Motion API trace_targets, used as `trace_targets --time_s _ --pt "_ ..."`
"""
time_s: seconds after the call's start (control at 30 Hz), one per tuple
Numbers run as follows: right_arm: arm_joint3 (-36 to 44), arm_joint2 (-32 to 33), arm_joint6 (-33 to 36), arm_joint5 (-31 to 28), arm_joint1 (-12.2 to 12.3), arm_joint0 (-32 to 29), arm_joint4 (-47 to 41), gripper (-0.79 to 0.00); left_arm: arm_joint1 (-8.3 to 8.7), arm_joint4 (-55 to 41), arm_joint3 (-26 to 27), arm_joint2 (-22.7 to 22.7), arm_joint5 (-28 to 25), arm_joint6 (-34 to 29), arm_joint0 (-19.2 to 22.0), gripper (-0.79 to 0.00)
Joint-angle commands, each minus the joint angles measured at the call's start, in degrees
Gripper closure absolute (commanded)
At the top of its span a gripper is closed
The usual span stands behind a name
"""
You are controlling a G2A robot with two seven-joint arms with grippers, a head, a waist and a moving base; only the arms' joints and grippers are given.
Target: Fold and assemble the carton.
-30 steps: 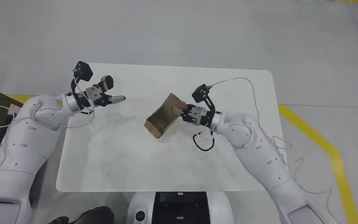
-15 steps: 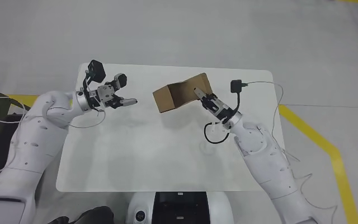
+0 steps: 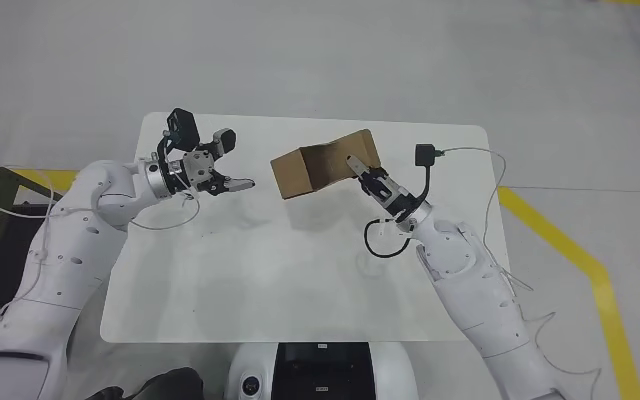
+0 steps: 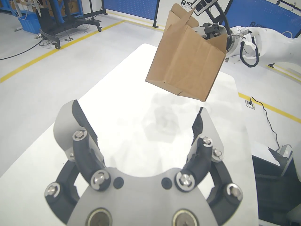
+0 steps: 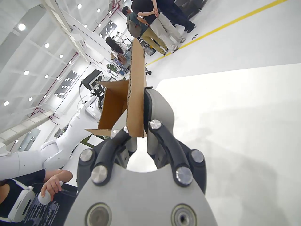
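Near the front edge: white table is stretching away from the robot, rounded corners showing.
left gripper: is hovering above the table's left part. Its jaws are standing wide apart and holding nothing.
left wrist view: left gripper is facing the carton's folded end, well short of touching it, with bare table showing between the two black-padded fingers.
shadow: is falling faintly on the table top just below the carton.
carton: brown cardboard, is hanging in the air over the table's far middle, between the two grippers, clear of the surface and tilted. One end is folded shut with a seam showing along it. The other end is standing open, flaps sticking out, interior showing from above.
right gripper: is clamping tight on a wall of the carton at the open end and carrying it. From the left wrist view, the right gripper is sitting just behind the open flaps.
right wrist view: a panel of the carton is standing edge-on in the right gripper, pinched from both sides, corrugated edge showing.
cable: black loop is hanging at the right wrist, above the table's right part.
yellow line: is running across the grey floor beyond the table's right side.
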State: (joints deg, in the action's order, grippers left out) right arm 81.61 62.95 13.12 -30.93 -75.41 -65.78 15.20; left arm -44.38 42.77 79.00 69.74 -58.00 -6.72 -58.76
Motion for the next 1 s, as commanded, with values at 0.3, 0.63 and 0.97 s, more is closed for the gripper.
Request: trace_targets --time_s 0.3,0.63,0.97 --pt "0.0 -0.5 -3.6 2.7 -0.8 -2.3 -8.4 0.000 -0.78 3.7 1.7 -1.1 0.0 4.5 -0.5 -0.785" --pt "3.5 0.2 -4.2 5.1 -1.0 -6.0 -13.9 0.000 -1.42 14.4 -0.9 -9.8 0.0 19.9 3.1 -0.785" --pt "0.5 -0.6 -3.6 3.6 -1.5 -6.6 -17.9 0.000 -0.54 24.1 -5.4 -23.0 0.0 36.0 9.1 -0.785"
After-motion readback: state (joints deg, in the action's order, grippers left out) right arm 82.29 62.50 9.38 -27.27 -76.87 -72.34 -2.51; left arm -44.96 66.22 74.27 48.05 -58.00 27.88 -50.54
